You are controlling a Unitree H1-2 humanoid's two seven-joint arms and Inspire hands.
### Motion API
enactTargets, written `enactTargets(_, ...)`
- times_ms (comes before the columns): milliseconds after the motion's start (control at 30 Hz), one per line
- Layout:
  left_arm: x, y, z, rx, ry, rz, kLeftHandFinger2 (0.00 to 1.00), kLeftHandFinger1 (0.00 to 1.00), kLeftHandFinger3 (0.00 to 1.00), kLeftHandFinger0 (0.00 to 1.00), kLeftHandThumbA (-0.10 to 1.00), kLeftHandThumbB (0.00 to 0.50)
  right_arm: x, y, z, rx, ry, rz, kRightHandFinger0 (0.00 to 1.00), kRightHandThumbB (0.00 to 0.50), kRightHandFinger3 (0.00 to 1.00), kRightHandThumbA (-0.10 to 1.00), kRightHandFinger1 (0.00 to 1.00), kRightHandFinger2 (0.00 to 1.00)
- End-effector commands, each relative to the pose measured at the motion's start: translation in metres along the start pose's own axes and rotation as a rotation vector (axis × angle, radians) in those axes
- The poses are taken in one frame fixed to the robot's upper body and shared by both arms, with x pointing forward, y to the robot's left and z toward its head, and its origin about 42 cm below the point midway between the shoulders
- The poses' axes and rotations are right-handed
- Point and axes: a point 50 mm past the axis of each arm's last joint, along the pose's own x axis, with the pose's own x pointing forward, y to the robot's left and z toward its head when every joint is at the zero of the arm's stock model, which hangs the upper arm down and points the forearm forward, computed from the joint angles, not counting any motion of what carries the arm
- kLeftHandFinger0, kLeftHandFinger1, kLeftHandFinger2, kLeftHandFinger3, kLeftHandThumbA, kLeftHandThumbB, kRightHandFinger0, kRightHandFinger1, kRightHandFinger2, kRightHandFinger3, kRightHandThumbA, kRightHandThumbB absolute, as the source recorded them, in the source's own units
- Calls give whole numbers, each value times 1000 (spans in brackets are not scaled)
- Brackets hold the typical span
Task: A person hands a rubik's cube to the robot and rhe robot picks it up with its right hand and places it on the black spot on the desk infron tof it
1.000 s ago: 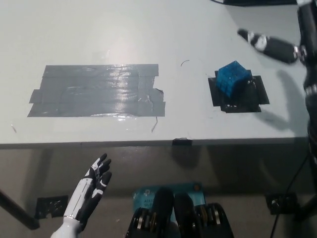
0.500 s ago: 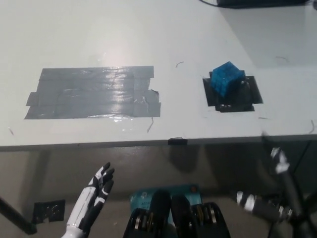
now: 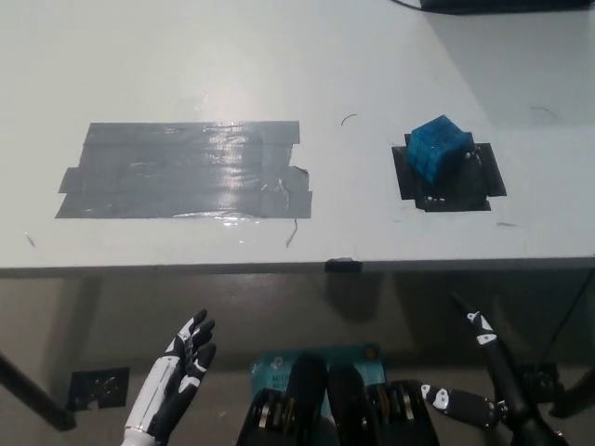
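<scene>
Sitting on the black spot (image 3: 451, 178) near the right end of the worktop (image 3: 186, 65), the blue rubik's cube (image 3: 439, 149) rests tilted, free of either hand. Left of the spot lies a wide grey tape patch (image 3: 186, 171). Below the worktop's front edge, the black right hand (image 3: 474, 372) hangs with fingers spread, holding nothing. The white left hand (image 3: 177, 376) rests lower left, fingers apart and empty.

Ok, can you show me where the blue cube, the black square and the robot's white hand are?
blue cube (image 3: 439, 147), head view, the middle of its top side.
black square (image 3: 494, 178), head view, its bare right edge beside the cube.
white hand (image 3: 182, 360), head view, the middle of the left hand, below the desk edge.
</scene>
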Motion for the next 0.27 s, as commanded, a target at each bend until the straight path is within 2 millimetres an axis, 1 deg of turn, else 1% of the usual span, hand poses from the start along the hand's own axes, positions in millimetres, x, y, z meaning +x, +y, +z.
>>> enactTargets(0, 2, 4, 5, -5, -50, 11, 1000, 1000, 1000, 1000, 849, 129, 2, 2, 9, -7, -79, 14, 1000, 252, 1000, 905, 1000, 1000)
enactTargets(233, 3, 5, 5, 11, -50, 13, 1000, 1000, 1000, 1000, 860, 136, 4, 2, 8, -21, -81, 25, 1000, 255, 1000, 931, 1000, 1000)
